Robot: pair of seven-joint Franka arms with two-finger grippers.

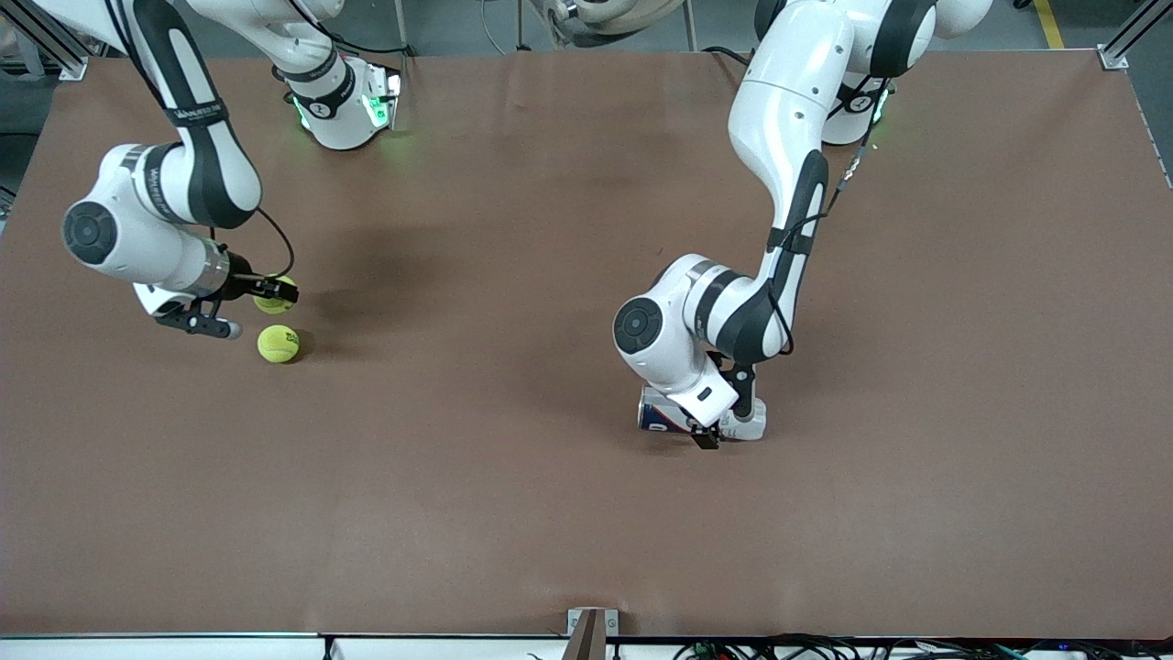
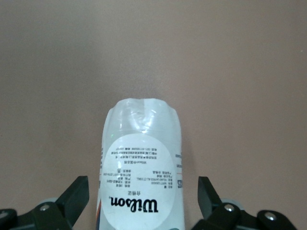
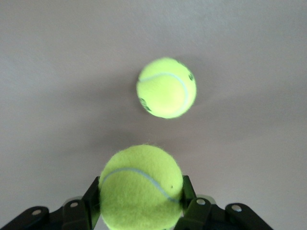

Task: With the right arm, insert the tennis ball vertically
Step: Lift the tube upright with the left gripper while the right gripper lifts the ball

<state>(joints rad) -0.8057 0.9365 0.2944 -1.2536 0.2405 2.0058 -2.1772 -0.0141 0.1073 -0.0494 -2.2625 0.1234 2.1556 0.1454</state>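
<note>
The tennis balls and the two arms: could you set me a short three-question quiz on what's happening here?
1. True or false: the right gripper is shut on a tennis ball.
2. How many tennis balls are in sight?
3. The left gripper has its fingers: A) shut on a ball, B) open on either side of the lying Wilson can, C) over bare table.

Key: 1 true. 2 two; the second ball lies on the table. 3 B.

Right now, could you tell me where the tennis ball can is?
The tennis ball can lies on its side on the table, mid-table toward the left arm's end, between the open fingers of the left gripper.
</note>
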